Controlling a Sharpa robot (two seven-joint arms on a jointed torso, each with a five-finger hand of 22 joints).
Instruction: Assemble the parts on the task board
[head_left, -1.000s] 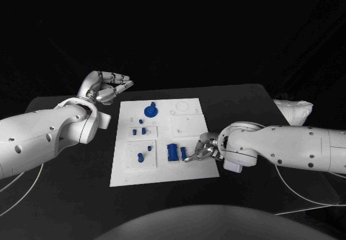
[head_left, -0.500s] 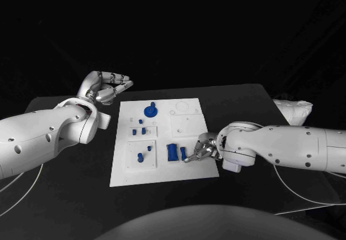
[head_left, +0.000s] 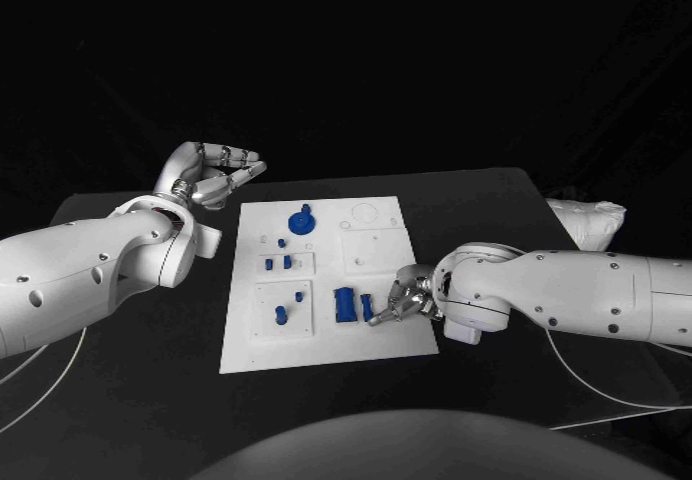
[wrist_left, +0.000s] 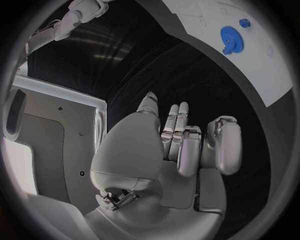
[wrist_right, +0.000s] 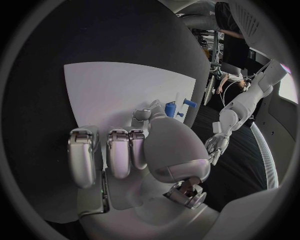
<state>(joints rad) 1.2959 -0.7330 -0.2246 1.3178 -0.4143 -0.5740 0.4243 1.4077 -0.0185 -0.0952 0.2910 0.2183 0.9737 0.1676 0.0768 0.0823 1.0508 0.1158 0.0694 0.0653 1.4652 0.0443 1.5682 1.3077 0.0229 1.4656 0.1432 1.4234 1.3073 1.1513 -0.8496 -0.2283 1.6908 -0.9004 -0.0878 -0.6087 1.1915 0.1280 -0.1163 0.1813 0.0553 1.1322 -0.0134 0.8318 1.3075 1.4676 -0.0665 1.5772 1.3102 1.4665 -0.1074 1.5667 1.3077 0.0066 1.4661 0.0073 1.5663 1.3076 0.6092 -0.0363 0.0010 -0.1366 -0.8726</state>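
Blue part (head_left: 366, 304) at the task board's (head_left: 325, 345) four o'clock, beside my right hand (head_left: 405, 302) fingers, needs upright, gentle seating.

Two bulky white arms dotted with dark screws, thin white cables trailing, end in silver hands: left hand (head_left: 214, 175), right hand (head_left: 404, 300).
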